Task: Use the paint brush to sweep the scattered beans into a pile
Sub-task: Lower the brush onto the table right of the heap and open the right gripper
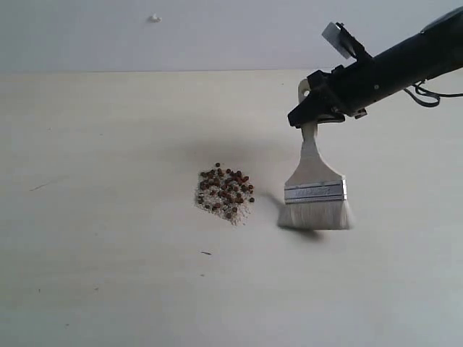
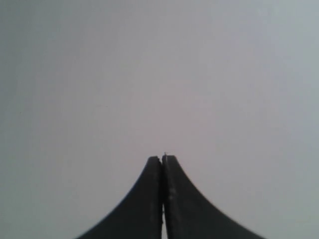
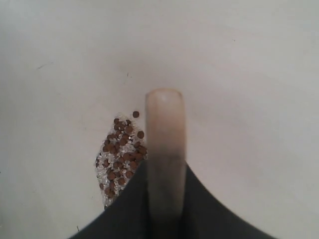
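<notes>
The beans (image 1: 225, 192) lie gathered in one tight patch mid-table, dark reddish-brown and mixed with whitish crumbs; the right wrist view shows the beans (image 3: 121, 152) beside the handle. The paint brush (image 1: 315, 189) stands upright to their right, its pale bristles touching the table a short gap from the patch. My right gripper (image 1: 312, 107) is shut on the wooden handle (image 3: 164, 134), which runs up between its dark fingers (image 3: 129, 209). My left gripper (image 2: 162, 158) is shut on nothing and faces a plain grey surface; it does not show in the exterior view.
The pale table (image 1: 108, 144) stretches wide to the left and front of the beans. A small white speck (image 1: 154, 18) sits on the grey wall behind. The black right arm (image 1: 405, 65) reaches in from the upper right.
</notes>
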`<state>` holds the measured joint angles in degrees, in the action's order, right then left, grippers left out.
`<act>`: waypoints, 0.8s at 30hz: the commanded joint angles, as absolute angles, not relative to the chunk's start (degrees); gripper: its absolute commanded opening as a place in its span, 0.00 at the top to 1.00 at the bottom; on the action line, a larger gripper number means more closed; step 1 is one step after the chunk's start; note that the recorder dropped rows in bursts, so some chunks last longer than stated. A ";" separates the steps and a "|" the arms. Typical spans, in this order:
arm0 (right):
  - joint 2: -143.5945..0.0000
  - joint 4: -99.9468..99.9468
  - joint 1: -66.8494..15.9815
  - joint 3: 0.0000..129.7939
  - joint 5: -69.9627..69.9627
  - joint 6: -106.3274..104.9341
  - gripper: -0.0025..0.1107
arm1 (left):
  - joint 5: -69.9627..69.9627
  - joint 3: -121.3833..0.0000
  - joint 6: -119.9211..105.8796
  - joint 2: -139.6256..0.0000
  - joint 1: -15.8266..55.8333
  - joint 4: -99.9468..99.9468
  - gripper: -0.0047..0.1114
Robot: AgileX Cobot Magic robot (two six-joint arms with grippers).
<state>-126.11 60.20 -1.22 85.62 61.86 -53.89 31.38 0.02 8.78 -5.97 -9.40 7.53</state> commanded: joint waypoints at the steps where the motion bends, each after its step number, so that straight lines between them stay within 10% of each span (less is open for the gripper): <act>1: -126.11 60.04 -0.88 86.20 60.51 -53.28 0.98 | 31.27 0.00 8.95 -5.78 -9.09 7.33 0.96; 16: -126.11 60.04 -0.99 86.20 58.01 -52.27 0.56 | 31.27 0.00 8.95 -5.78 -9.09 7.33 0.96; 24: -125.90 60.04 -0.99 86.20 52.08 -50.80 0.52 | 31.27 0.00 8.95 -5.78 -9.09 7.33 0.96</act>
